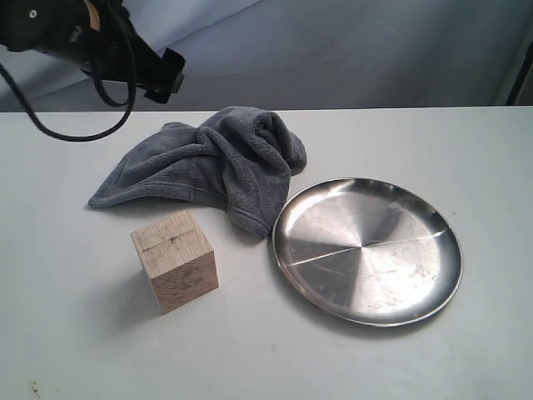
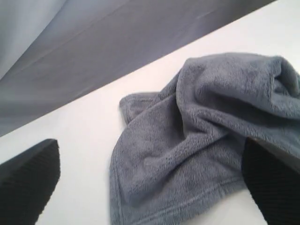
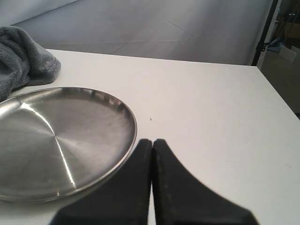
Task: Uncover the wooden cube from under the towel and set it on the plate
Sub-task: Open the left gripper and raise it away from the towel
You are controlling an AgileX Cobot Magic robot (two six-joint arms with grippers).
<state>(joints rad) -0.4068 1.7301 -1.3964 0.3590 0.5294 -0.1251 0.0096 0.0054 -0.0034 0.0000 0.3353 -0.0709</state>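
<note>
The plate (image 1: 366,250) lies near the uncovered wooden cube (image 1: 175,260), towel (image 1: 208,162) crumpled behind

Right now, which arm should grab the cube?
Left, probably. The left tool is open above the towel beside the wooden cube; the right tool is shut, beyond the plate.

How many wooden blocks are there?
1. The wooden cube stands uncovered on the table, in front of the towel, beside the plate. The bunched towel might hide more.
</note>
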